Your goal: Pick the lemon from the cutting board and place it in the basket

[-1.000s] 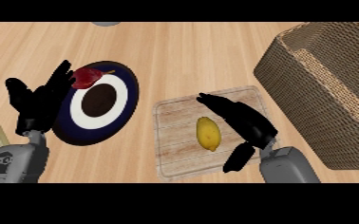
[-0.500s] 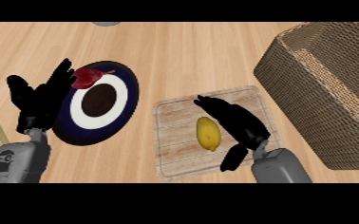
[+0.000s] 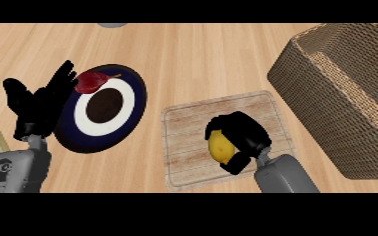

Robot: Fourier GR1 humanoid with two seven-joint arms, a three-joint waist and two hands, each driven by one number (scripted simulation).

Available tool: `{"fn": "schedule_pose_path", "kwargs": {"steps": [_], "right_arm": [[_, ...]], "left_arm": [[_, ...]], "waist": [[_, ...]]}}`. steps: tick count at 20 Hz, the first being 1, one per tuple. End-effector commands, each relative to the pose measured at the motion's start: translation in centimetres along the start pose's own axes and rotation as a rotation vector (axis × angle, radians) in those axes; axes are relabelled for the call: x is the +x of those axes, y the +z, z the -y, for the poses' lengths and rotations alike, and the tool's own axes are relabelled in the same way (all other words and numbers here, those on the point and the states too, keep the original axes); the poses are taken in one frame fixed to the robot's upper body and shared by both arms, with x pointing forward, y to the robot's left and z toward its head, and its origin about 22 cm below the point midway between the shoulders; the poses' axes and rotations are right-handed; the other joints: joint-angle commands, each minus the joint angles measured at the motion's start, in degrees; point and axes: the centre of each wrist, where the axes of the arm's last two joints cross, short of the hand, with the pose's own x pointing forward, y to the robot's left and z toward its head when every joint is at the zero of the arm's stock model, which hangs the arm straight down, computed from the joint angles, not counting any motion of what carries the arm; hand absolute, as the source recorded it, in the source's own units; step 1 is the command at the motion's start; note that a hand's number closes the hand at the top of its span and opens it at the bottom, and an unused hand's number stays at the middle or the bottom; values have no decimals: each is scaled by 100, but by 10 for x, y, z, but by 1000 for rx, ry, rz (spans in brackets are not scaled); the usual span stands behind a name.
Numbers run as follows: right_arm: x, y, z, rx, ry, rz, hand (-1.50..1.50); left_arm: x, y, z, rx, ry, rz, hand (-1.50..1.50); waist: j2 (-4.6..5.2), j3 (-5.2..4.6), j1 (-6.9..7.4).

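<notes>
A yellow lemon lies on the pale wooden cutting board in the lower middle of the head view. My right hand covers the lemon from the right, its fingers curled over the top and its thumb under the lower end. The woven basket stands at the right edge, just beyond the board. My left hand rests open at the left, fingers up, beside the plate.
A dark blue plate with white and brown rings lies left of the board, with a red piece of fruit on its upper rim. A grey object peeks in at the top edge. Bare wooden counter lies between plate and basket.
My right hand has moved left and down onto the lemon and curled its fingers around it. The left hand and the lemon have stayed in place.
</notes>
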Motion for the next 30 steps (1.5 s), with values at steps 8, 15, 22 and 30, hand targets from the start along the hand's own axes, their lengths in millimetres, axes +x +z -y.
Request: {"fn": "schedule_pose_path", "kwargs": {"steps": [8,15,22,30], "right_arm": [[-1,-21,1,-190,-118,-423,150],[-5,-36,39,-469,-278,-893,150],[53,-68,88,-894,-468,-819,150],[112,-100,138,-1211,-367,-743,150]], "left_arm": [[5,-3,-8,-20,-5,15,0],[7,-8,7,-71,0,38,0],[9,-14,25,-117,9,43,0],[7,-17,25,-86,-4,21,0]], "waist": [[55,12,140],[127,6,417],[114,8,651],[48,-14,468]]}}
